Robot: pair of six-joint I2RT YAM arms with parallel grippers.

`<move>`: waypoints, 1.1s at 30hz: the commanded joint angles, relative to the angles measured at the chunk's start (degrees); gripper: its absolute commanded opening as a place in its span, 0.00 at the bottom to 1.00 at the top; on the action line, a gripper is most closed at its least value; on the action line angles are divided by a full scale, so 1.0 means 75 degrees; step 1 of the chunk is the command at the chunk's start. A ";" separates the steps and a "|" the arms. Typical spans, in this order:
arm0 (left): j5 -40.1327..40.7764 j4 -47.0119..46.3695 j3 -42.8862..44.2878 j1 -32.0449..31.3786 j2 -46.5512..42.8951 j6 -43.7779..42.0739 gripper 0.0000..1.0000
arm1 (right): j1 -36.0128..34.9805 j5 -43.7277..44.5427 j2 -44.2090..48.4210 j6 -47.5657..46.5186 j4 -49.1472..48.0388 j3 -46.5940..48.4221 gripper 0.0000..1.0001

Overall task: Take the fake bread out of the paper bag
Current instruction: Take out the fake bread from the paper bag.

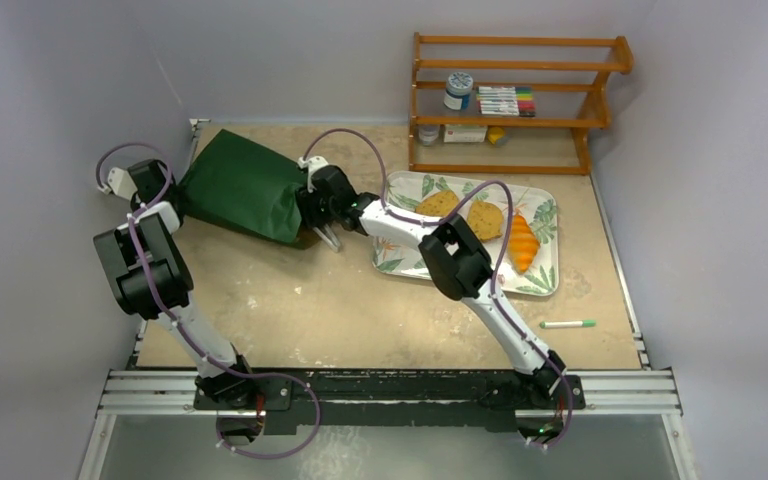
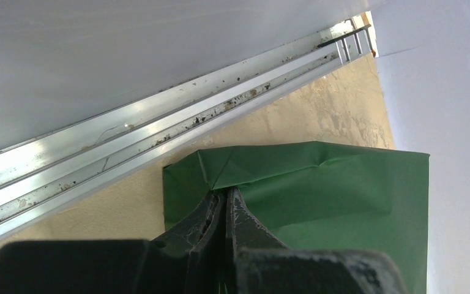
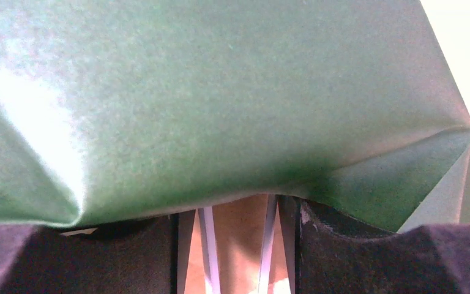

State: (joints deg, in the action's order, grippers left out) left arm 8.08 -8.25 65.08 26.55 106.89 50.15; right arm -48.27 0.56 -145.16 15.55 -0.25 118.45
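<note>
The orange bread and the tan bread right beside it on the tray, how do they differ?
The orange bread is bright orange, long and ridged; the tan bread is golden-tan, speckled and rounder. The orange bread lies nearer the right end of the tray; the tan bread nearer its middle. Both rest on the tray, outside the paper bag.
</note>
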 commanded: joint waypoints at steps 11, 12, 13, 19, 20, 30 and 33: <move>-0.0103 -0.0155 -0.0326 -0.0035 -0.0363 0.0338 0.00 | -0.0056 -0.0056 0.0518 -0.0193 0.0073 0.0074 0.09; -0.0085 -0.0205 -0.0368 -0.0035 -0.0365 0.0437 0.00 | -0.0056 -0.0062 0.0616 -0.0192 0.0161 0.0015 0.07; -0.0065 -0.0247 -0.0414 -0.0030 -0.0343 0.0525 0.00 | -0.0056 -0.0058 0.0728 -0.0198 0.0240 -0.0080 0.05; 0.0089 -0.0337 -0.0606 -0.0035 -0.0304 0.1025 0.00 | -0.0056 0.0105 0.1599 -0.0121 0.0350 -0.0944 0.00; 0.0107 -0.0373 -0.0628 -0.0032 -0.0307 0.1095 0.00 | -0.0056 0.0166 0.1737 -0.0101 0.0375 -0.1056 0.00; 0.0380 -0.0156 -0.0273 -0.0227 -0.0236 0.1159 0.00 | -0.0056 0.0183 0.2854 0.0066 0.0723 -0.2178 0.00; 0.0497 -0.0072 -0.0191 -0.0326 -0.0248 0.1231 0.00 | -0.0065 0.0166 0.3318 0.0199 0.0728 -0.2715 0.00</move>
State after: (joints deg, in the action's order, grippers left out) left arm 10.35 -11.16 61.73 25.56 106.15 59.02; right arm -48.36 1.23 -127.09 15.59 6.44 101.23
